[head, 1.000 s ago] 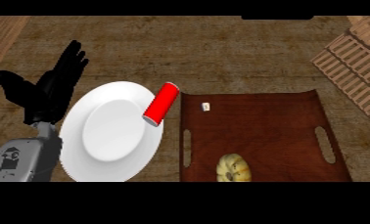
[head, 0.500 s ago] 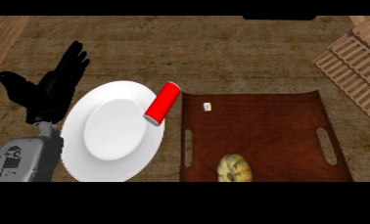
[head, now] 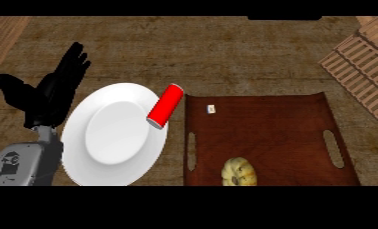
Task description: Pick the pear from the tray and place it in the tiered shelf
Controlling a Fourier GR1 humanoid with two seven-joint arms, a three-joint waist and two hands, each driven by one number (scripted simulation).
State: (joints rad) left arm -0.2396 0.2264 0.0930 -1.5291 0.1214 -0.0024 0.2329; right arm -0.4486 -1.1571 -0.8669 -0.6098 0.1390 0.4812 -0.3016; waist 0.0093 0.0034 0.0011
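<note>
- Fingers (head: 74,59) of the left hand (head: 50,92): straight and spread, pointing up and away over the counter (head: 221,48); they hold nothing and touch nothing.
- Thumb of the same hand: extended toward the view's left edge, apart from the fingers.
- Left hand position: at the view's left side, resting open just beside the upper left rim of the plate (head: 88,168); whether it touches the rim cannot be told.
- Left forearm (head: 26,165): grey, entering from the lower left corner, beside the plate's left edge.
- Right hand: does not show in the head view.
- Plate: white, round, lying flat on the counter between the left hand and the tray (head: 273,123).
- Red can (head: 165,106): lying on its side, tilted, its lower end over the plate's upper right rim and its upper end near the tray's top left corner.
- Tray: dark brown, rectangular, with a slot handle on each short side; it lies right of the plate, just beside it.
- Pear (head: 240,171): yellowish, lying on the tray near its lower edge, left of the tray's centre, well apart from the left hand.
- Small white tag (head: 211,108): on the tray near its upper left corner.
- Shelf (head: 358,65): light wooden slats at the view's right edge, above and right of the tray.
</note>
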